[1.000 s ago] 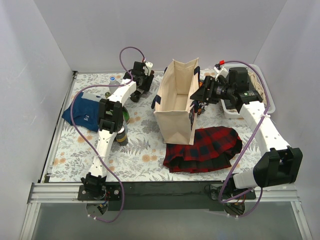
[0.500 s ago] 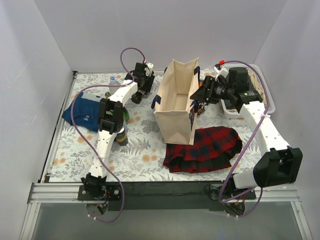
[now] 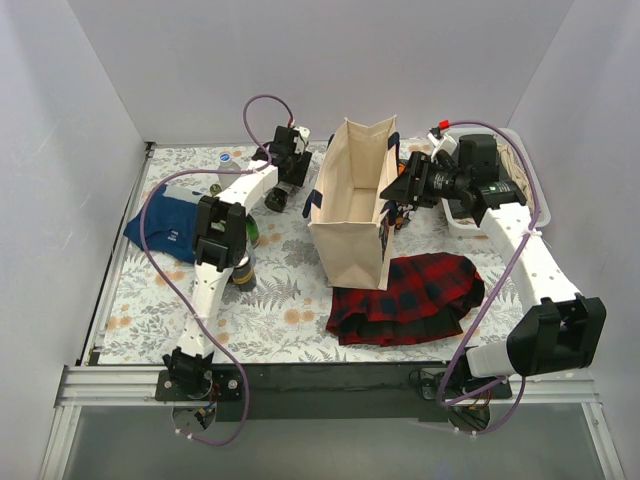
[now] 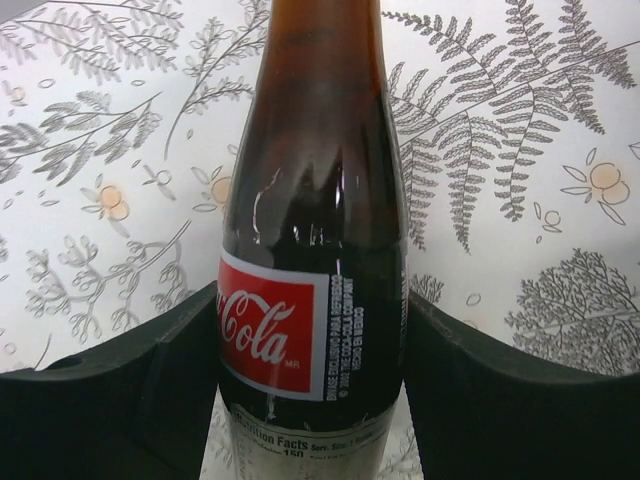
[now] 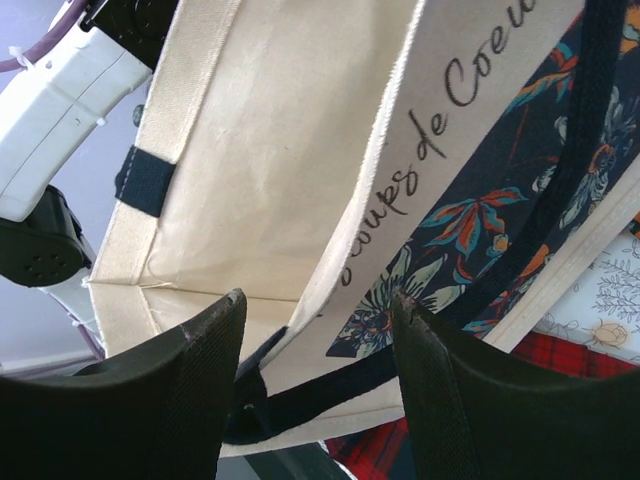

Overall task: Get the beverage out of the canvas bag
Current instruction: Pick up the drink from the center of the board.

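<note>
The beverage is a dark glass Coca-Cola bottle (image 4: 320, 150) with a red label. My left gripper (image 4: 310, 295) is shut on its body, both fingers pressed to its sides, over the floral table cover. In the top view the left gripper (image 3: 283, 180) and the bottle (image 3: 276, 200) are outside the canvas bag (image 3: 350, 200), just left of it. The bag stands upright and open. My right gripper (image 3: 395, 192) is open and straddles the bag's right wall. In the right wrist view the cream wall (image 5: 270, 130) and a navy strap (image 5: 400, 345) lie between its fingers (image 5: 318, 298).
A blue cloth (image 3: 165, 225) lies at the left and a red plaid cloth (image 3: 405, 295) in front of the bag. A white basket (image 3: 495, 195) sits at the back right under the right arm. A green bottle (image 3: 252, 232) and another bottle (image 3: 240, 272) stand under the left arm.
My left gripper has shifted slightly right and toward the front with the bottle in it. The right gripper and the bag have not moved.
</note>
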Robot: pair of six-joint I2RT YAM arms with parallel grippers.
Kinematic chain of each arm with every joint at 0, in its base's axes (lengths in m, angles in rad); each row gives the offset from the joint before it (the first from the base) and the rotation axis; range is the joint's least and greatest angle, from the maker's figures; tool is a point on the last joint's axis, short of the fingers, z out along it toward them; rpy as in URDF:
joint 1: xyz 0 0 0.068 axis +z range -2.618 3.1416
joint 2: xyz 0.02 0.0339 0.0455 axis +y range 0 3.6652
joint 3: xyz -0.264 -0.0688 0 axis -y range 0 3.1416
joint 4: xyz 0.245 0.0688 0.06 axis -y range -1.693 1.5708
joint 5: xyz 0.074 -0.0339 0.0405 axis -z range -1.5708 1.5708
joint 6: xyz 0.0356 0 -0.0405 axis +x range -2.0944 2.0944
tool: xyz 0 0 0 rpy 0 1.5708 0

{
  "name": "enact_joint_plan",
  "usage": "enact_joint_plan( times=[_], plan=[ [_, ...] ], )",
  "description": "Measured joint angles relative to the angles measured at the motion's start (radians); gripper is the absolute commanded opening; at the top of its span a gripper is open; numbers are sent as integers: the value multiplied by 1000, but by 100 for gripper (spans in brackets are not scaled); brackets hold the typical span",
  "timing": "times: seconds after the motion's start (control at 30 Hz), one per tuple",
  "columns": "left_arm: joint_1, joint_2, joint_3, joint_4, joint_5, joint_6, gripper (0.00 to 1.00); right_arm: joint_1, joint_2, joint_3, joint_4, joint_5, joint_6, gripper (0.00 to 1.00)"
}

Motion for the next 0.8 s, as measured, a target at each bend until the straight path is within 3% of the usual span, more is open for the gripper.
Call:
enact_joint_plan(
  times=[0.43, 0.8],
  plan=[
    [-5, -172, -113, 14, -27, -34, 0, 8, -22, 148, 17, -80, -1, 66],
    [-39, -317, -349, 73, -69, -62, 0, 15, -28, 148, 21, -82, 0, 67]
  ],
)
